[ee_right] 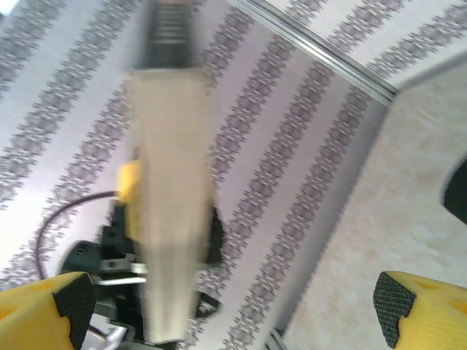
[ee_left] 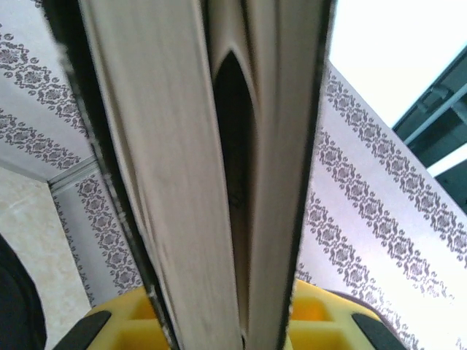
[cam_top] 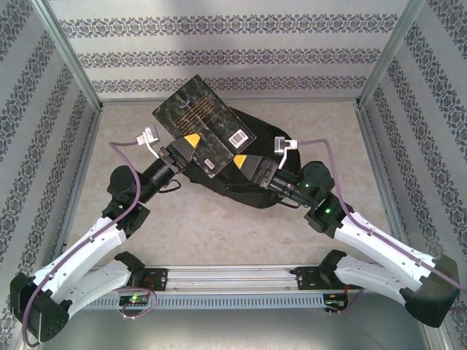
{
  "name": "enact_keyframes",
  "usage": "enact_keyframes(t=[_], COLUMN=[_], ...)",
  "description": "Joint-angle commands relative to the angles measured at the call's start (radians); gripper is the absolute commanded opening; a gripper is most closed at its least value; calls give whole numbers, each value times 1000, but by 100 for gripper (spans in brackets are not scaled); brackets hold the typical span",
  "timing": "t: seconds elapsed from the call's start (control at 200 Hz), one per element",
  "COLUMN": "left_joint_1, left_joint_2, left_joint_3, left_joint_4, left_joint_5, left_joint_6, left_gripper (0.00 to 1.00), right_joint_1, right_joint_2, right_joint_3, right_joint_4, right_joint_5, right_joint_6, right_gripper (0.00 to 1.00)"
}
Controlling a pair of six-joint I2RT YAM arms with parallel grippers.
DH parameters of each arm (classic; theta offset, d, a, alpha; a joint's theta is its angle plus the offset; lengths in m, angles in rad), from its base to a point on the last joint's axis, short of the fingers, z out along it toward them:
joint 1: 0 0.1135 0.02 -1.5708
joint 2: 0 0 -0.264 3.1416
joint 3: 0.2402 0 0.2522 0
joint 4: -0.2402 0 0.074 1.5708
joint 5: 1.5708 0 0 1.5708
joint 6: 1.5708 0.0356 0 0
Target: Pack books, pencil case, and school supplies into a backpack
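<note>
Ahead of the right gripper [ee_right: 233,302] the book [ee_right: 171,219] is blurred, its top cut off. In the left gripper [ee_left: 226,328] its pages run off the top edge. It hides part of the backpack [cam_top: 226,188].

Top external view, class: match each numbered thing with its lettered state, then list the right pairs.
1 left tool
2 right tool
3 black book
4 backpack

A lying on the table
B jaws wide open
C held up, tilted, over the backpack
D shut on the black book's edge

Pairs: 1-D, 2-B, 3-C, 4-A
</note>
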Motion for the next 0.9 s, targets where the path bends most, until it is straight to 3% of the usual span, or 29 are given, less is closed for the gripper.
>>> enact_keyframes(t=[0.0, 0.2, 0.345, 0.55, 0.735, 0.899], left_joint_1=[-45, -96, -115, -137, -164, -172], left_joint_2=[-4, 7, 19, 44, 60, 53], left_joint_3=[32, 46, 50, 66, 71, 75], left_joint_4=[156, 123, 115, 89, 65, -1], left_joint_5=[-89, -132, -142, -159, -186, -211], left_joint_6=[-24, 16, 30, 44, 59, 68], left_gripper=[0, 0, 0, 0, 0, 1], right_joint_1=[10, 16, 34, 48, 51, 51], right_joint_2=[4, 72, 108, 128, 152, 136], right_joint_3=[23, 64, 86, 101, 112, 97], right_joint_4=[180, 242, 251, 206, 185, 134], right_joint_5=[78, 71, 83, 138, 163, 221], right_joint_6=[36, 55, 54, 50, 70, 70], right_gripper=[98, 97, 87, 62, 45, 10])
